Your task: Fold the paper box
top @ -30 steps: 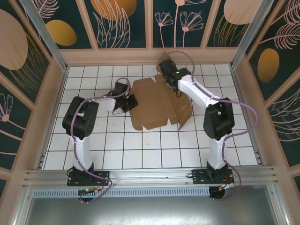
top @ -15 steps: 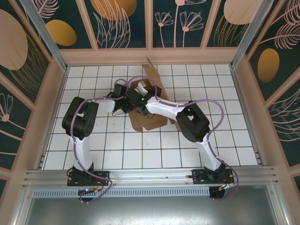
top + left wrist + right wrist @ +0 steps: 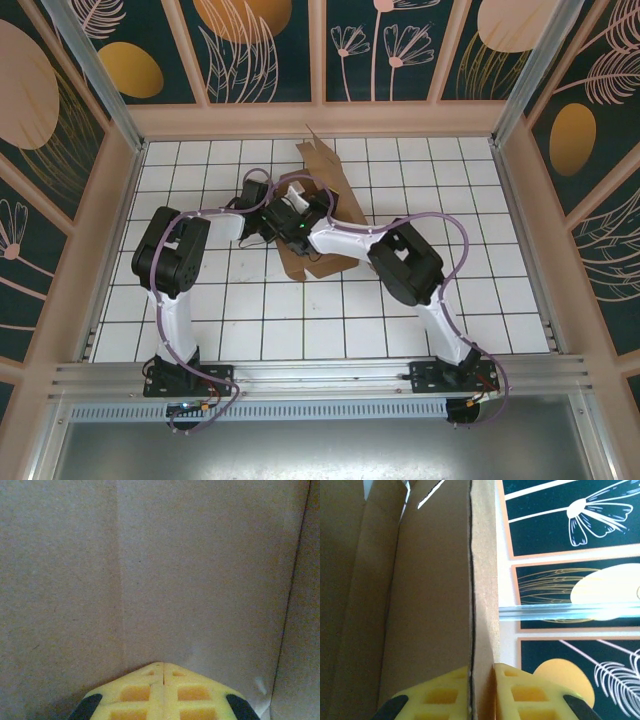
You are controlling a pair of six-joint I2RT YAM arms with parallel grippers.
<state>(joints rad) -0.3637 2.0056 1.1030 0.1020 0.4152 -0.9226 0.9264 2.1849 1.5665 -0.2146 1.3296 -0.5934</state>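
Patterned walls ring the white tiled table. The right arm lies across the paper box, hiding its middle. It's plain brown, mid-table toward the far side, one flap tilted up. The right gripper pinches a panel edge; the left gripper meets cardboard, fingers fully together.

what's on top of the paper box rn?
The right arm lies across the paper box, right gripper clamping a raised panel's edge. Left gripper, shut, points at cardboard close up. Box's middle is hidden under them.
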